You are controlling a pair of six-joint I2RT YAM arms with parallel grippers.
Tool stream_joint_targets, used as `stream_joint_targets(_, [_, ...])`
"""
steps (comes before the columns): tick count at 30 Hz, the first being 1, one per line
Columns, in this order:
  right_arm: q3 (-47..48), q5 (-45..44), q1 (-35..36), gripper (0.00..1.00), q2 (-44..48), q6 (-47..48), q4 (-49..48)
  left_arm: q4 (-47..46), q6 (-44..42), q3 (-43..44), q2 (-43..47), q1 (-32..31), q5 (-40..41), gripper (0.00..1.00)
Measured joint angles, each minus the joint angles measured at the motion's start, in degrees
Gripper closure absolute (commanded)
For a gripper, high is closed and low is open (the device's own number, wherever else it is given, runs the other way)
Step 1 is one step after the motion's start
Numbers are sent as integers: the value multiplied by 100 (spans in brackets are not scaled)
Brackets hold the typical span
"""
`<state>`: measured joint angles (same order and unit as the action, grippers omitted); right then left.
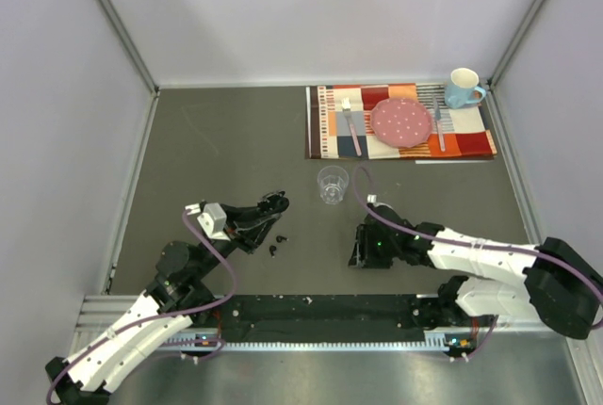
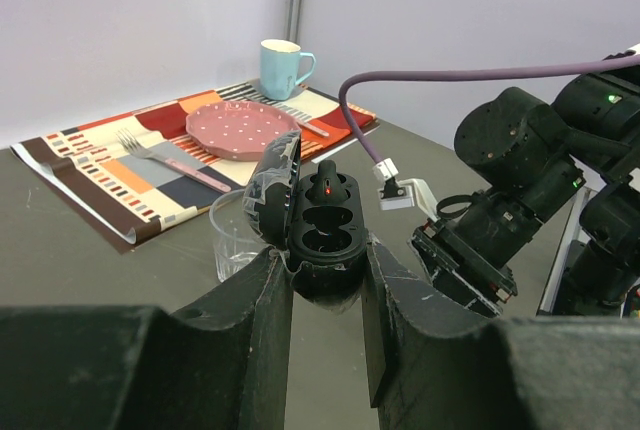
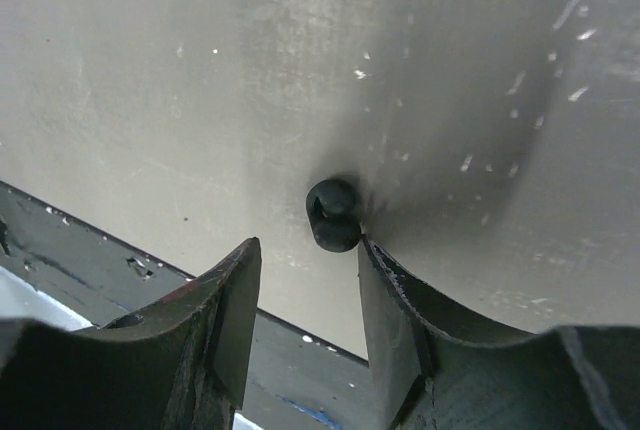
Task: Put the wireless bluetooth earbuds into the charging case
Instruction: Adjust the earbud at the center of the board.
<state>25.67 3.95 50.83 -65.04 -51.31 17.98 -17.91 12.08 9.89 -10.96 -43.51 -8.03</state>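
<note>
1. Trouble spot first: the loose earbud [image 3: 333, 215] lies on the desk [image 3: 200, 70] mid-frame in the right wrist view. It is off-centre, right up against one fingertip [image 3: 372, 255] of the right claw [image 3: 308, 252]. Close now, and that glossy bean may squirt out sideways or get nipped by its edge.
2. A skewed pinch brings a second worry: seating it in the charging case [image 2: 322, 228] gets fiddly, and the stem could miss the empty lower socket.
3. Right claw: fingers moderately apart, gripping nothing. Whether that fingertip touches the bud, I can't tell.
4. Left claw [image 2: 325, 248]: clamped on the case's base, lid open, with one seated earbud [image 2: 326, 182] glowing red in the upper socket.
5. Two spare earbuds [image 1: 281, 238] lie on the desk at lower centre of the top view, near the case.
</note>
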Motion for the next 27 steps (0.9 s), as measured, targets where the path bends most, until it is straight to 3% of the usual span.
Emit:
stream_joint_targets(7, [138,-164,175,56,-118,-94,94,2,0,-2,20,0,0,100])
stream_joint_targets(17, [780,-807,275,64,741,597,802,0,0,-37,66,0,24,100])
stream_joint_targets(27, [1224,-649,295,67,-424,863,651,4,0,-66,85,0,50,100])
